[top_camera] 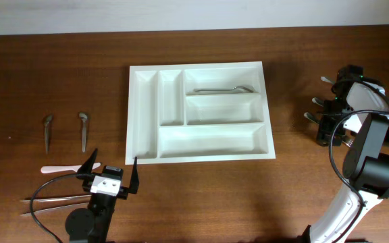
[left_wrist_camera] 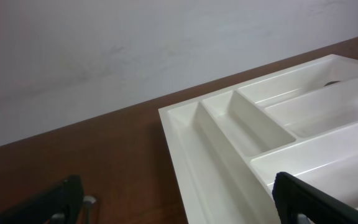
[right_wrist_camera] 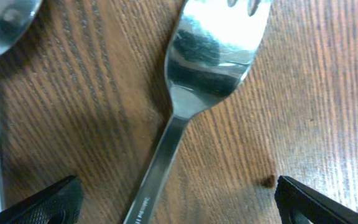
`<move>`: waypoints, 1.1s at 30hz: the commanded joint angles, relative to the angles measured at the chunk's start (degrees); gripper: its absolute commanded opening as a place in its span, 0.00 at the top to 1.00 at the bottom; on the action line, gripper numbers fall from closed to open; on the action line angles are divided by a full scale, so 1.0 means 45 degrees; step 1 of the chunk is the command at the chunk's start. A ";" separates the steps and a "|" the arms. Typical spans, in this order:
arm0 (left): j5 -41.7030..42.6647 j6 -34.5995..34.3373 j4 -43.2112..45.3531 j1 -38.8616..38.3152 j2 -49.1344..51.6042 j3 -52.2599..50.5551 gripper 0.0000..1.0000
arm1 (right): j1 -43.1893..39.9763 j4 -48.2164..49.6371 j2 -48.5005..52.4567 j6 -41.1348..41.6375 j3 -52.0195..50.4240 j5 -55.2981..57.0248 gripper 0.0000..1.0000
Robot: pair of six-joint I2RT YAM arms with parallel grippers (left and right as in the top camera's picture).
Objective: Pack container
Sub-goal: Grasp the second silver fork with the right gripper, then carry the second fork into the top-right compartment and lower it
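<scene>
Presently, these risks are seen:

- The right gripper (right_wrist_camera: 176, 190) is held with its fingers spread wide, nothing between them, low over a shiny steel fork (right_wrist_camera: 210, 56) lying flat on the dark brown wooden table (right_wrist_camera: 328, 93). A flat, thin handle gives little to close on, so the fingertips could be jammed against the wood or be slid over the metal.
- If the fork is pinched near its neck rather than along the handle, it could be swung round or tipped out of the grip once lifted.
- A second piece of steel cutlery (right_wrist_camera: 2, 15), possibly a spoon though only its edge is shown, lies just beside the fork. It could be caught or pushed away by the left-hand finger.
- The large white rectangular plastic cutlery tray (top_camera: 208, 157) sits at the middle of the table, well apart from the right gripper. A loosely held fork could be dropped on the way across.
- One slim steel utensil (top_camera: 221, 90) lies in the top long compartment. A fork released crookedly could be left across a divider.
- The left gripper (top_camera: 113, 162), also wide open and empty, is parked near the tray's lower left corner. The tray could be nudged if that arm is moved carelessly.
</scene>
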 commanded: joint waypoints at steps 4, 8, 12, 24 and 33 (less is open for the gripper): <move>0.0185 0.0112 0.0000 0.0078 -0.0049 -0.0083 0.01 | 0.0073 -0.0515 0.1073 -0.0476 -0.0962 -0.0612 0.31; 0.0180 0.0112 0.0000 0.0078 -0.0049 -0.0083 0.01 | 0.0073 -0.0520 0.1073 -0.0515 -0.0962 -0.0607 0.49; 0.0180 0.0112 0.0000 0.0078 -0.0049 -0.0083 0.01 | 0.0073 -0.0520 0.1073 -0.0515 -0.0962 -0.0602 0.69; 0.0180 0.0112 0.0000 0.0078 -0.0049 -0.0078 0.01 | 0.0073 -0.0359 0.1039 -0.1511 -0.0899 -0.0617 0.96; 0.0185 0.0112 0.0000 0.0078 -0.0049 -0.0083 0.01 | 0.0262 -0.1506 0.0291 -0.2676 0.1151 -0.1156 0.96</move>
